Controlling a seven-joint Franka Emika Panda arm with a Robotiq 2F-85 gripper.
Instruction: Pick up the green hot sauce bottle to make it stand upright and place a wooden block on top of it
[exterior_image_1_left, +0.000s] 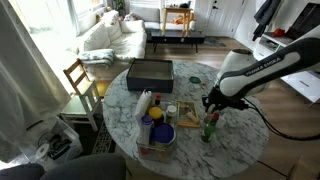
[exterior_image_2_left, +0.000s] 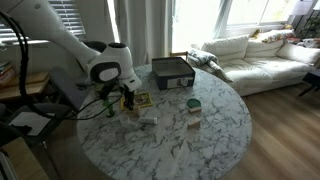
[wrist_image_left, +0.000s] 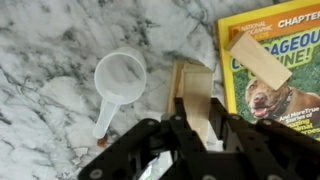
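My gripper (wrist_image_left: 196, 128) is shut on a long pale wooden block (wrist_image_left: 192, 92) that sticks out ahead of the fingers. In both exterior views the gripper (exterior_image_1_left: 211, 104) (exterior_image_2_left: 127, 97) hangs just above the table. The green hot sauce bottle (exterior_image_1_left: 208, 130) stands upright right below the gripper in an exterior view. It is hidden in the wrist view. A second wooden block (wrist_image_left: 258, 57) lies on a yellow children's book (wrist_image_left: 283, 75).
A clear plastic scoop (wrist_image_left: 117, 80) lies on the marble table (wrist_image_left: 50, 50) left of the held block. A dark box (exterior_image_1_left: 150, 72) (exterior_image_2_left: 172, 72) sits at the far side. A white bottle (exterior_image_1_left: 145, 103) and a blue-and-yellow container (exterior_image_1_left: 157, 131) stand mid-table. A chair (exterior_image_1_left: 80, 82) stands beside the table.
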